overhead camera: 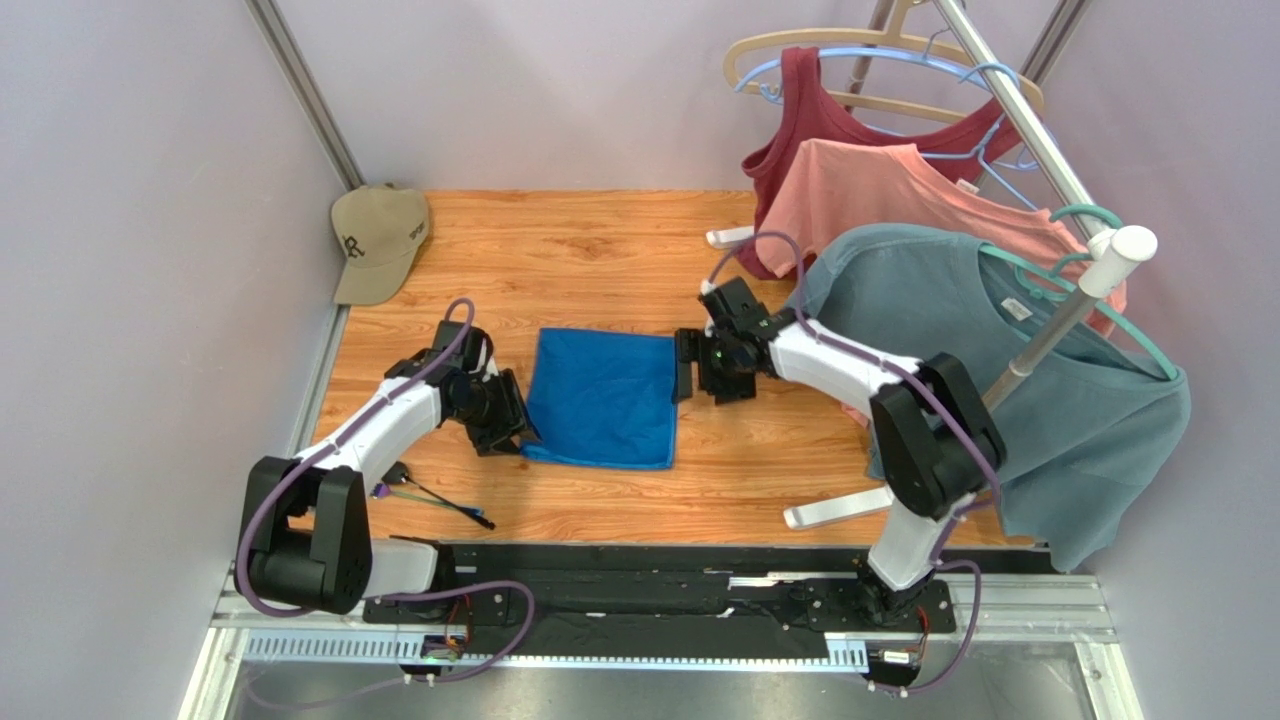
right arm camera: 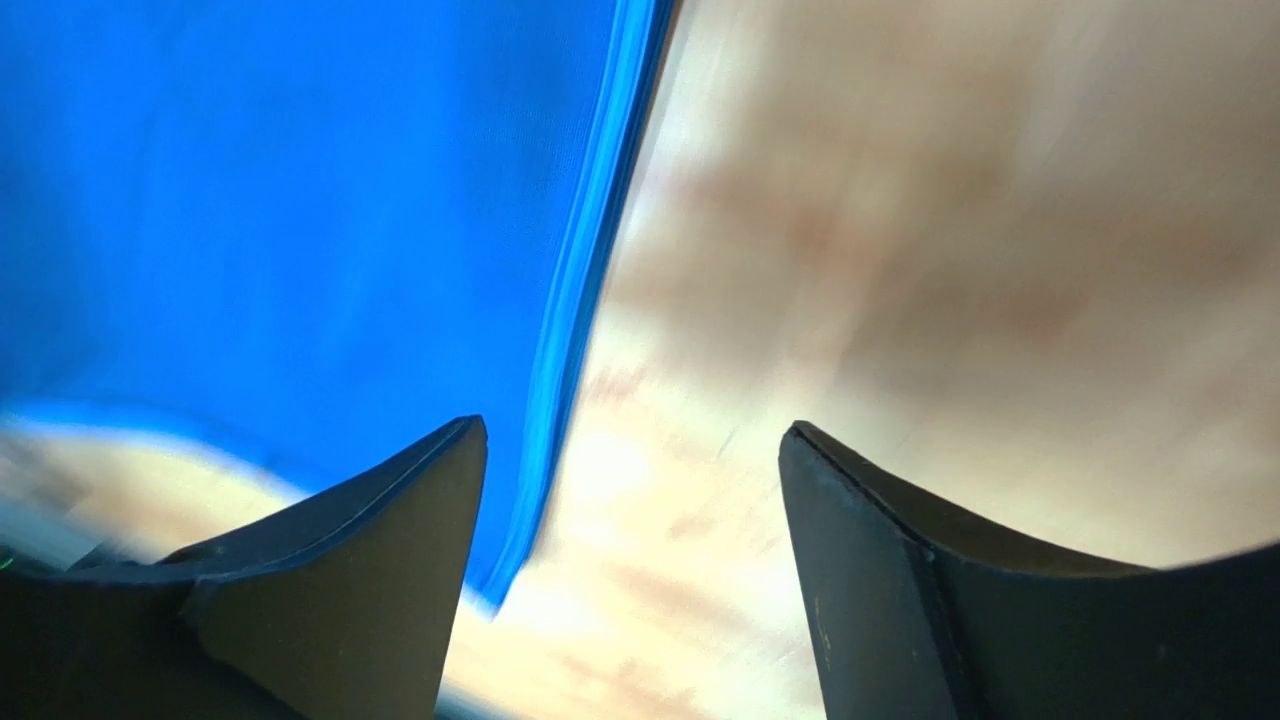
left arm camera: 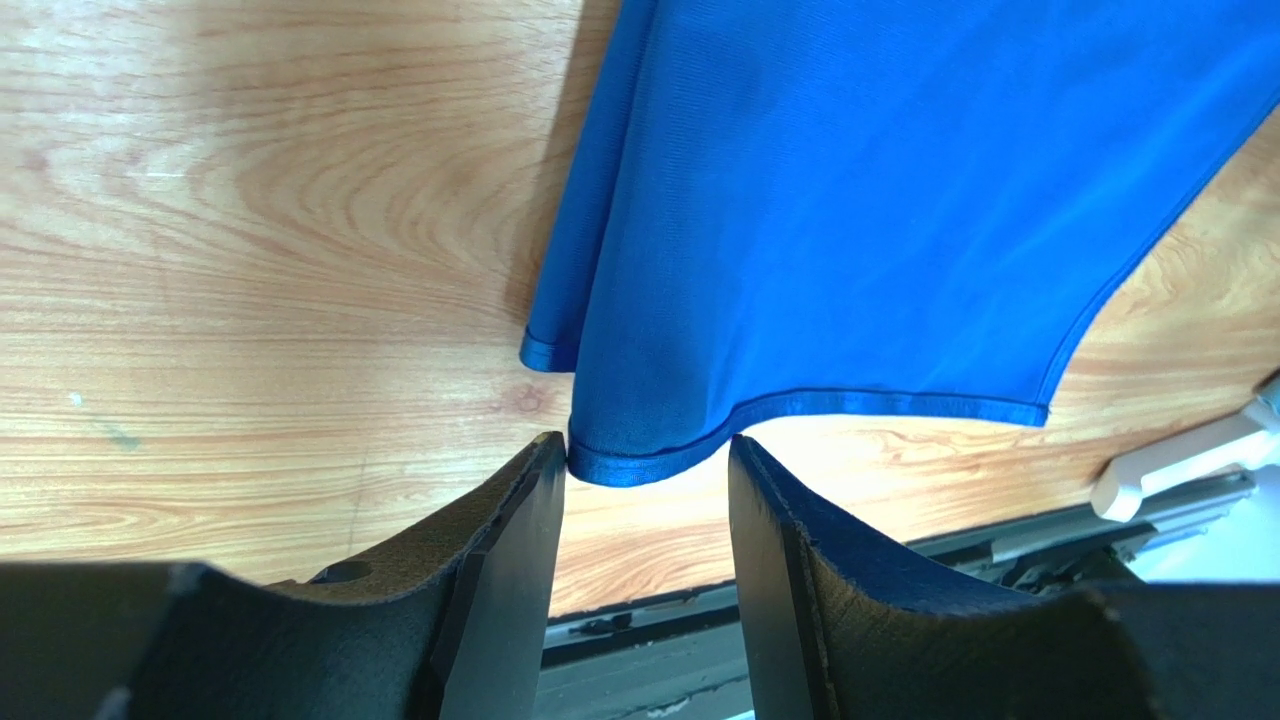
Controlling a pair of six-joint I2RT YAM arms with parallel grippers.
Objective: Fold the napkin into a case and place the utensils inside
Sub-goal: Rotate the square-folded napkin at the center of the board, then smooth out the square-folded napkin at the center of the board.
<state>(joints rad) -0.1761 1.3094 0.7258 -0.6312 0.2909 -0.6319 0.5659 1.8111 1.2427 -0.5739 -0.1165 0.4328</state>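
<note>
The royal-blue napkin (overhead camera: 604,398) lies flat on the wooden table, folded to a rough square. My left gripper (overhead camera: 511,420) is at its near left corner. In the left wrist view that gripper (left arm camera: 646,450) is open, and the napkin's (left arm camera: 902,195) hemmed corner sits right at the fingertips, touching the left finger. My right gripper (overhead camera: 688,368) is at the napkin's right edge. In the blurred right wrist view it (right arm camera: 631,435) is open, with the napkin's (right arm camera: 301,195) edge beside the left finger and bare wood between the jaws. The utensils (overhead camera: 436,498) lie near the left arm's base.
A tan cap (overhead camera: 379,240) sits at the table's far left corner. A clothes rack on the right holds a teal-grey T-shirt (overhead camera: 1022,390), a pink shirt (overhead camera: 902,188) and a maroon top (overhead camera: 812,135). One of its white feet (overhead camera: 836,510) rests on the table.
</note>
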